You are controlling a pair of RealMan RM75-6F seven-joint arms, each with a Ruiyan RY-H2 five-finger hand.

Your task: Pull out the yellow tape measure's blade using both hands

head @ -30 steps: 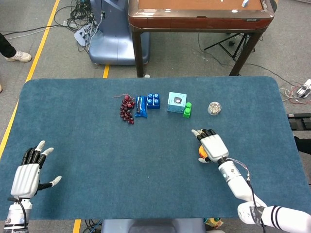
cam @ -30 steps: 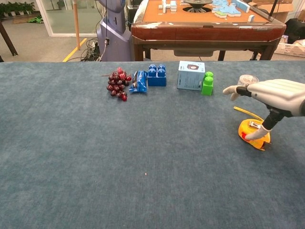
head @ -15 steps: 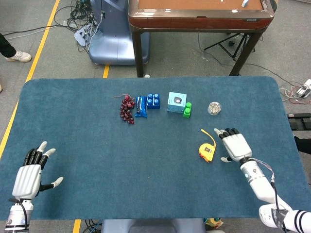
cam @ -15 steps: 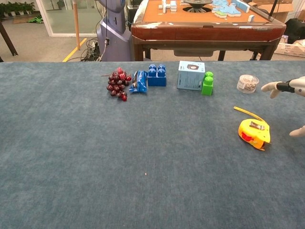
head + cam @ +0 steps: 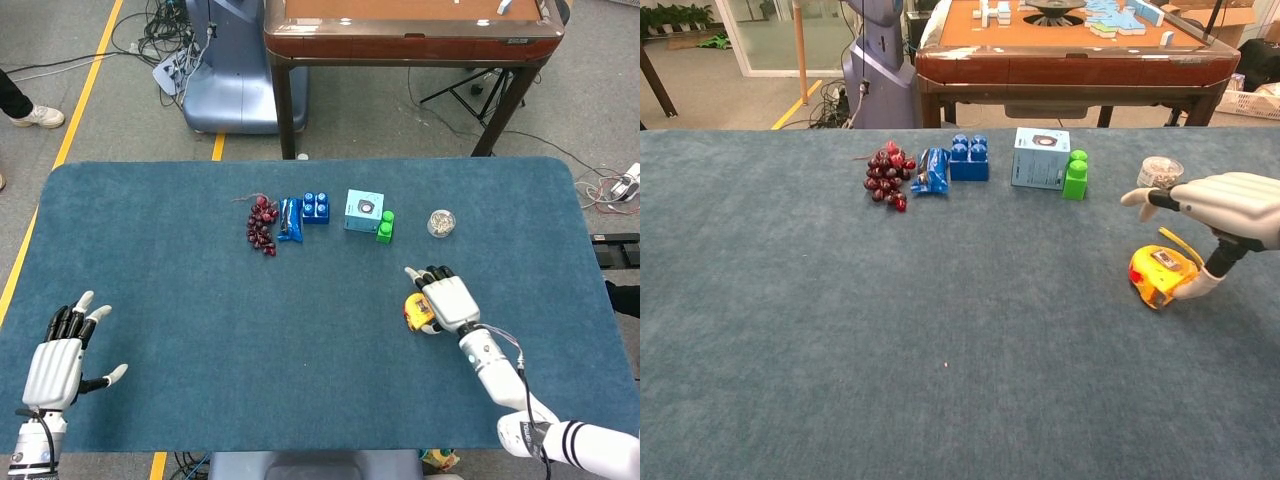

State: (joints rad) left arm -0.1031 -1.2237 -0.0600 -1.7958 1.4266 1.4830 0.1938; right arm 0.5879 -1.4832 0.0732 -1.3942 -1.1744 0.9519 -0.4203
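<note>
Half a second ago our right hand (image 5: 1225,205) hung off to the right, clear of the yellow tape measure (image 5: 1160,274); now it has come back over the case, and the case sits a little nearer table centre and turned. We see the thumb tucked against the case's right side while the other fingers arch flat above it, not wrapped round. We cannot tell whether this counts as a grasp; it looks more like a nudge.

Our left hand (image 5: 62,355) waits far away at the near left corner of the blue table (image 5: 200,330), fingers spread, holding nothing.

A short curl of blade (image 5: 1181,243) pokes out behind the case, under our palm. We judge the case hard, smooth and fairly light, likely to skate on the cloth, so one hand should clamp its flat sides. The blade is thin, springy steel; the end hook is the place to pinch.

Further back stand the clear dish (image 5: 1160,171), green block (image 5: 1076,176), pale box (image 5: 1040,157), blue brick (image 5: 969,158) and grapes (image 5: 886,174).
</note>
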